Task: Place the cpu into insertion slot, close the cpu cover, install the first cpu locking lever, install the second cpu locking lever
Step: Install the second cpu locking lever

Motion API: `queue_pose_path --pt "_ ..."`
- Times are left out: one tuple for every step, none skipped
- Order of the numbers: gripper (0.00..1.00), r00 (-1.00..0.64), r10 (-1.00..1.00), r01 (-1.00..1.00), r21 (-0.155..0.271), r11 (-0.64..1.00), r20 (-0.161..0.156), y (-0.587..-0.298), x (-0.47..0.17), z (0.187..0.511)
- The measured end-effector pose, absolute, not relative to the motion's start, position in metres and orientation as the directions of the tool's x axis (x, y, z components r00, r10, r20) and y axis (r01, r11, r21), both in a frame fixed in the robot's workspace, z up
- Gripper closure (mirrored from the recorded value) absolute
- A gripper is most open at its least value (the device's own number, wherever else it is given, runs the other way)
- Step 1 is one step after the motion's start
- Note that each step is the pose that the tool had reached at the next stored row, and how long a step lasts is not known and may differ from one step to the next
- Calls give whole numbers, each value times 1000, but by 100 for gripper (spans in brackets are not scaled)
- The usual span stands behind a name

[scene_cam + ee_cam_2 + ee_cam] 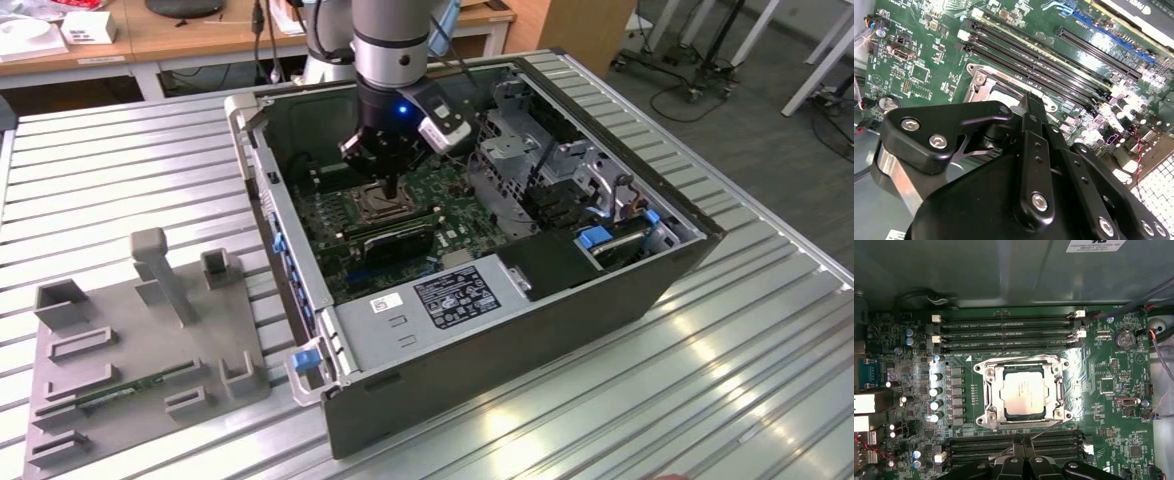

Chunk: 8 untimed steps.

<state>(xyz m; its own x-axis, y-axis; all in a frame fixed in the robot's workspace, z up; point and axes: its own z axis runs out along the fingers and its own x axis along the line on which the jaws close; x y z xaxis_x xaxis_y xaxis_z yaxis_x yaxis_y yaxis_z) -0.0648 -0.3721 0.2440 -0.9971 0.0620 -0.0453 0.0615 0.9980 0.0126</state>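
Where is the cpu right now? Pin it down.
In the first wrist view the cpu lies flat in the insertion slot, framed by the cpu cover, between two banks of long black memory slots.

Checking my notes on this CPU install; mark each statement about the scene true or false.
1. The pale silvery square cpu sits in the metal-rimmed insertion slot. True.
2. The black gripper hangs over the green motherboard. True.
3. The computer case is closed. False: its side is open.
4. The grey fixture tray lies inside the case. False: it lies beside it on the table, at the exterior view's left.
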Motion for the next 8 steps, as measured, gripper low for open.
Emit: queue_pose_path --pt "89 -997 62 61 13 998 -46 -372 -65 244" --pt "89 -997 62 61 13 998 -47 -372 -66 243" --pt "89 -997 62 61 13 998 -48 -372 -67 243" --pt "89 -997 62 61 13 998 -49 -372 -68 243" --pt "89 -997 62 61 13 998 -49 -372 -69 242" --pt "89 -997 62 61 13 998 -50 -372 -70 242" --pt "89 -997 62 61 13 998 -50 -372 -71 241" --pt "89 -997 62 61 13 998 -51 -372 -72 240"
